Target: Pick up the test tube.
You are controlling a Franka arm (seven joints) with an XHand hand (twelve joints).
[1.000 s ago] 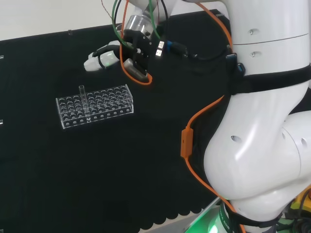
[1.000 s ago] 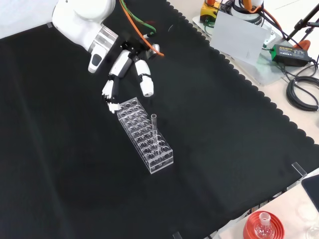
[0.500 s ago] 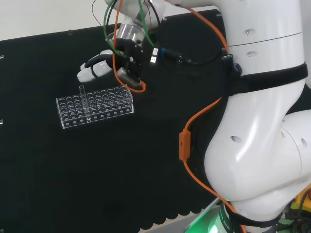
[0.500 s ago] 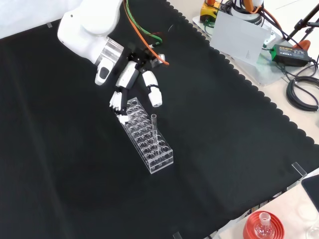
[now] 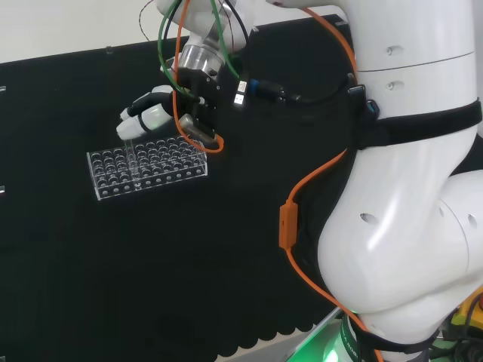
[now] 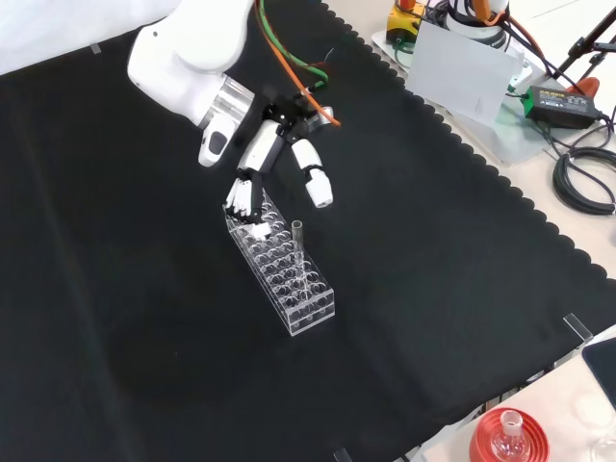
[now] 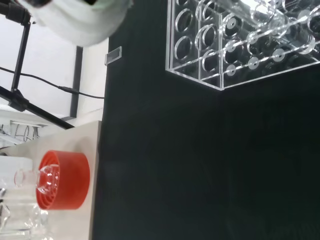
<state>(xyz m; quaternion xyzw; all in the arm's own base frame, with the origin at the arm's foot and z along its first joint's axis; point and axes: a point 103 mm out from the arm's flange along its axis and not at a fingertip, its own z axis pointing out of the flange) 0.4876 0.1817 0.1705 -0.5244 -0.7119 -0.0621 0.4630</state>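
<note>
In the head view the hand (image 5: 147, 115) hangs with fingers released, grasping nothing, above the clear test tube rack (image 5: 147, 165); the test tube there is hard to make out. In the front view the test tube (image 6: 298, 244) stands upright in the rack, long axis vertical, just below and right of the fingertips (image 6: 320, 192); a red ribbed stand (image 6: 507, 438) sits well apart. In the wrist view the rack's corner looms close; no legible writing appears.

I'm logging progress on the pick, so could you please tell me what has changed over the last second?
The hand has moved across the cloth toward the test tube; in the front view its fingers now hang over the far end of the clear rack. It holds nothing yet. The test tube stands upright in the rack as before, and the rack has not shifted.
</note>
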